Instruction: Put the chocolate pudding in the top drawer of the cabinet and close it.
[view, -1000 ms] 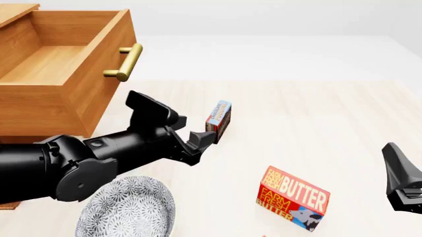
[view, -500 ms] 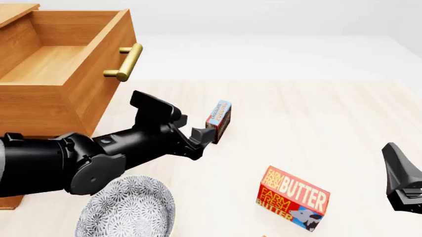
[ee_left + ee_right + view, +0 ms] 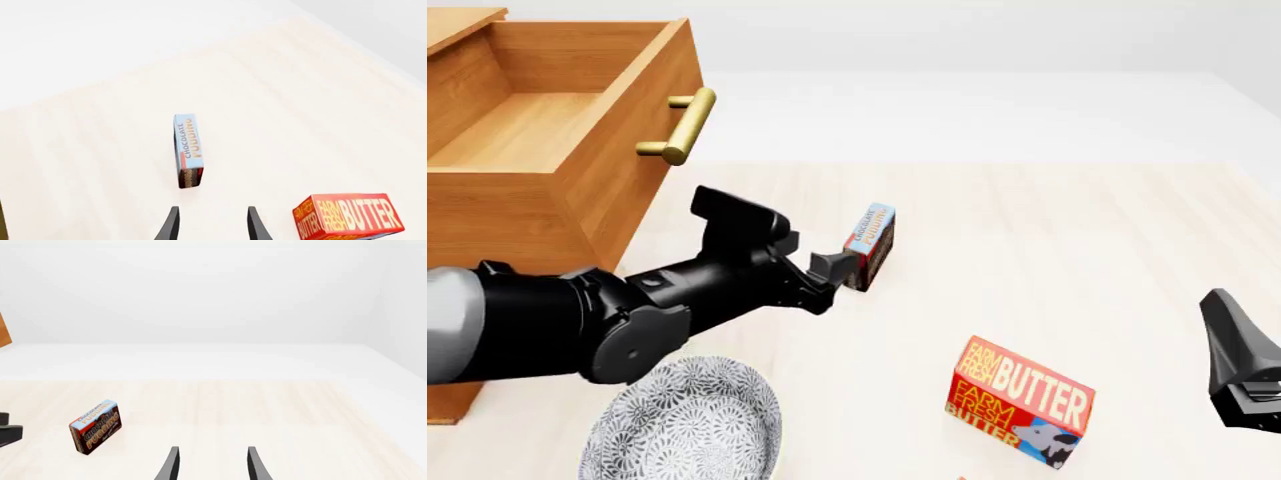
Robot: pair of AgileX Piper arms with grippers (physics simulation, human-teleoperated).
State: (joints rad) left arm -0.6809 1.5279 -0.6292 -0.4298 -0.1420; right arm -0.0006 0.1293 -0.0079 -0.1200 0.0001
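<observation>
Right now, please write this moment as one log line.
left pincer: open, short of upright light-blue chocolate pudding box | right pincer: open, idle | wooden top drawer: open, empty

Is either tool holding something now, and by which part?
Nothing is held. The left tool is open, short of the chocolate pudding; the right tool is open too.

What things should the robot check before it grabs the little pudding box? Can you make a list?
1. Top drawer pulled open, ready for the box: ok.
2. Left gripper open, fingers spread: ok.
3. Chocolate pudding in line with the left gripper, standing on its edge on the table: ok.
4. Fingers around the pudding: not ok, it sits just ahead of the tips.
5. Butter box clear of the approach, off to the side: ok.
6. Right gripper out of the way, open and holding nothing: ok.
</observation>
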